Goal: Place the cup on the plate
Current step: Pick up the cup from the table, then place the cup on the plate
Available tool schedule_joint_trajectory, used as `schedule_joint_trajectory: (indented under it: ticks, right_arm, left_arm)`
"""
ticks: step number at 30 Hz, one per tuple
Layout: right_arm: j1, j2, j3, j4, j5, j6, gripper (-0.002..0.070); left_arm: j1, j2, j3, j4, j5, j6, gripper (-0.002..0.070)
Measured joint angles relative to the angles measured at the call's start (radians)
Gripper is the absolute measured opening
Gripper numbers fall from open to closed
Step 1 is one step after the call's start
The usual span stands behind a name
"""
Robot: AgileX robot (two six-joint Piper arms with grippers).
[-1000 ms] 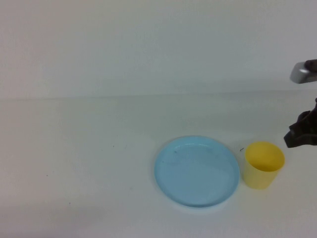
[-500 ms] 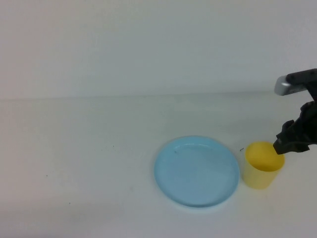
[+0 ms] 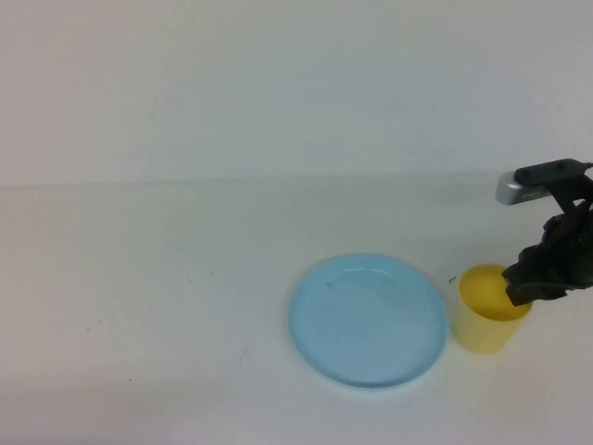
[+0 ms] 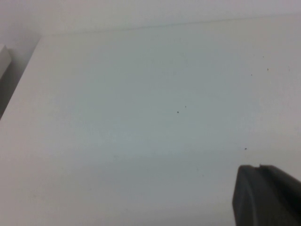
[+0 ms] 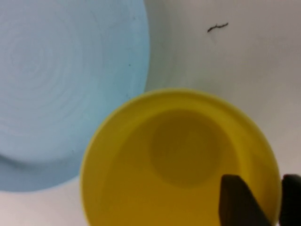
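Observation:
The yellow cup [image 3: 486, 324] stands upright on the white table, just right of the light blue plate [image 3: 368, 320] and almost touching its rim. My right gripper [image 3: 519, 292] has come down over the cup's right rim. In the right wrist view one of its fingers [image 5: 235, 197] is inside the cup [image 5: 178, 155] and the other is outside, with the wall between them and a small gap showing, so the right gripper [image 5: 261, 179] is open. The plate [image 5: 61, 75] holds nothing. My left gripper [image 4: 258, 168] is shut over bare table, outside the high view.
A small dark thread [image 5: 217, 27] lies on the table between cup and plate, towards the back. The table's side edge [image 4: 19, 89] shows in the left wrist view. The white wall meets the table's back edge [image 3: 278, 178].
My right gripper has moved left and down from the right edge of the view until its fingers straddle the cup's rim. Cup and plate have not moved.

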Motion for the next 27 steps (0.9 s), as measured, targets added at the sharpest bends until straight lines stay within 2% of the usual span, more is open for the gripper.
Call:
schedule_joint_trajectory:
  ticks: [3, 6, 18, 22, 27]
  right_arm:
    - [0.000, 0.002, -0.005, 0.000, -0.007, -0.003, 0.0100]
    - [0.000, 0.004, -0.021, 0.000, -0.007, -0.006, 0.0037]
    - [0.016, 0.001, -0.264, 0.028, 0.148, -0.010, 0.0030]
    - [0.100, -0.022, -0.297, 0.028, 0.160, -0.010, 0.0030]
    - [0.267, -0.020, -0.301, -0.052, 0.132, 0.051, 0.0030]
  left_arm:
    - [0.000, 0.000, 0.000, 0.000, 0.000, 0.000, 0.0000]
    - [0.000, 0.000, 0.000, 0.000, 0.000, 0.000, 0.0000]
    - [0.000, 0.000, 0.000, 0.000, 0.000, 0.000, 0.0000]
    - [0.000, 0.000, 0.000, 0.000, 0.000, 0.000, 0.0000]
    - [0.000, 0.000, 0.000, 0.000, 0.000, 0.000, 0.0000]
